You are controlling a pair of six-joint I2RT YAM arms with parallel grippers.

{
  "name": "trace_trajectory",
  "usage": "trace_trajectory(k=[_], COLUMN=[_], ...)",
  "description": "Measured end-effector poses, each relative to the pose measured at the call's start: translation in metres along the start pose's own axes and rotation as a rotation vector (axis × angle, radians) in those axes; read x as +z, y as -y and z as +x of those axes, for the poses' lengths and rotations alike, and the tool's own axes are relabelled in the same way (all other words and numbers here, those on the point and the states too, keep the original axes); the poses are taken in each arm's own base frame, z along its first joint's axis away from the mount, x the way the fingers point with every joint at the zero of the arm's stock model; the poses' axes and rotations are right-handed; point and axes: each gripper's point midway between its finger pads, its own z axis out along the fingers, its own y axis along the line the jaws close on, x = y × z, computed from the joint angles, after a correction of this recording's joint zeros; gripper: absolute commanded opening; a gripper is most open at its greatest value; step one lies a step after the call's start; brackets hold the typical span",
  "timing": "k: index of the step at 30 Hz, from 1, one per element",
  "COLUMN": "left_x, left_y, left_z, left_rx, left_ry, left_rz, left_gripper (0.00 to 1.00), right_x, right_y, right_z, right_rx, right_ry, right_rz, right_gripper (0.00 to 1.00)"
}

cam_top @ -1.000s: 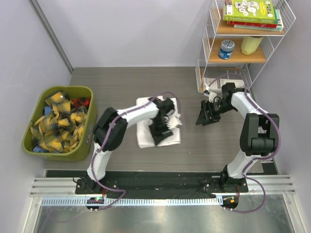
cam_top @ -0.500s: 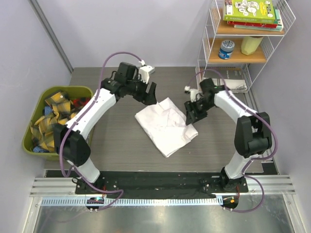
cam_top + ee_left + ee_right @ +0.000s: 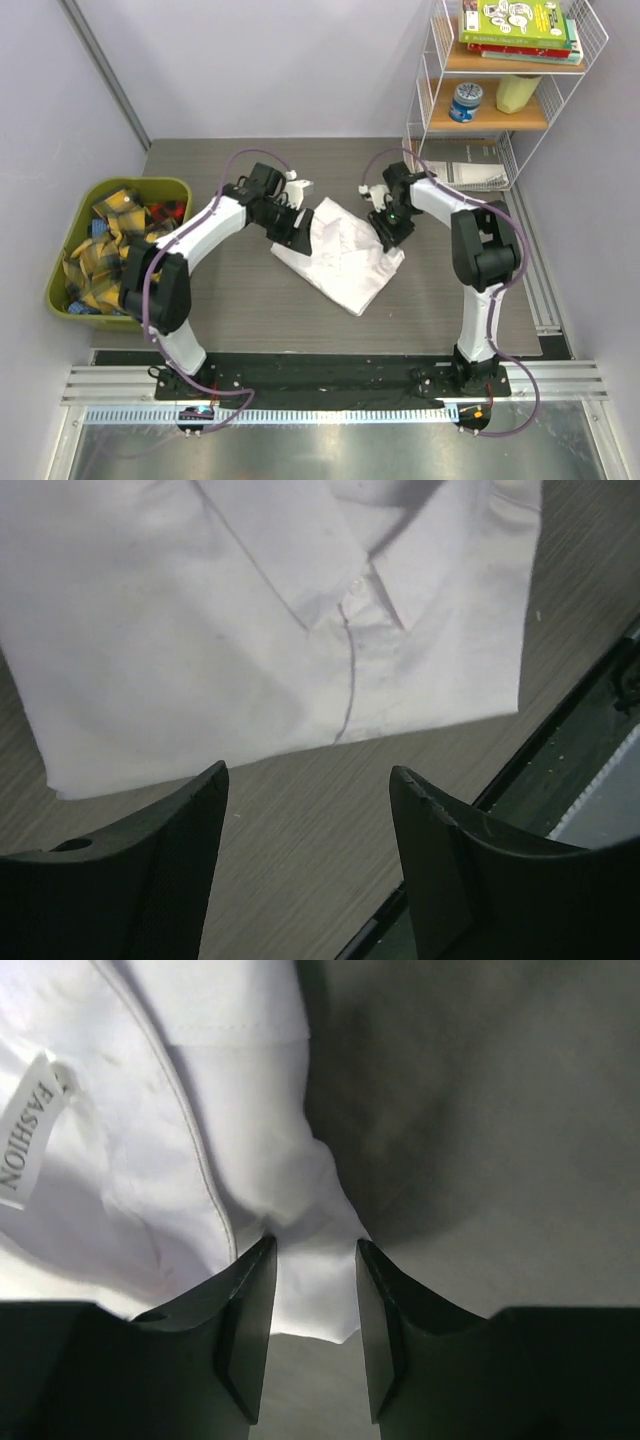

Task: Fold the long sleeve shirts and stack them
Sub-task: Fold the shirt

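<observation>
One white long sleeve shirt [image 3: 340, 255] lies folded on the grey table, turned at an angle. In the left wrist view it [image 3: 250, 630] shows its collar and button placket. My left gripper [image 3: 290, 228] is raised at the shirt's left edge, open and empty, with bare table between its fingers [image 3: 308, 780]. My right gripper [image 3: 385, 230] is at the shirt's right edge. In the right wrist view its jaws stand narrow with a fold of the shirt [image 3: 200, 1110] filling the gap [image 3: 315, 1260], and a neck label reads FASHION.
A green bin [image 3: 178, 262] of yellow-and-black plaid cloths stands at the left. A white wire shelf [image 3: 420, 100] with books, a can and white papers [image 3: 478, 175] stands at the back right. A black strip [image 3: 330, 370] runs along the near table edge.
My left gripper rose and moved to the shirt's left edge. My right gripper moved left and farther along the right edge. The shirt turned and shifted slightly.
</observation>
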Motion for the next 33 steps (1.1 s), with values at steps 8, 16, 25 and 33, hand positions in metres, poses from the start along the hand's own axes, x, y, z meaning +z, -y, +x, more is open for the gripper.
trace_trajectory(k=[8, 16, 25, 33], left_x=[-0.037, -0.021, 0.049, 0.057], left_y=[0.032, -0.037, -0.114, -0.103], left_z=[0.013, -0.056, -0.062, 0.000], left_rx=[-0.016, 0.059, 0.048, -0.110], left_ry=[0.072, 0.083, -0.044, -0.163], left_rz=[0.067, -0.040, -0.120, -0.105], left_gripper=[0.66, 0.59, 0.45, 0.42], right_x=[0.002, -0.062, -0.067, -0.059], right_y=[-0.024, -0.024, -0.049, -0.020], right_z=[-0.099, -0.131, -0.094, -0.049], right_rx=[-0.360, -0.386, -0.221, -0.040], right_ry=[0.161, 0.331, 0.335, 0.254], right_rz=[0.090, 0.131, -0.057, -0.162], right_gripper=[0.52, 0.51, 0.47, 0.46])
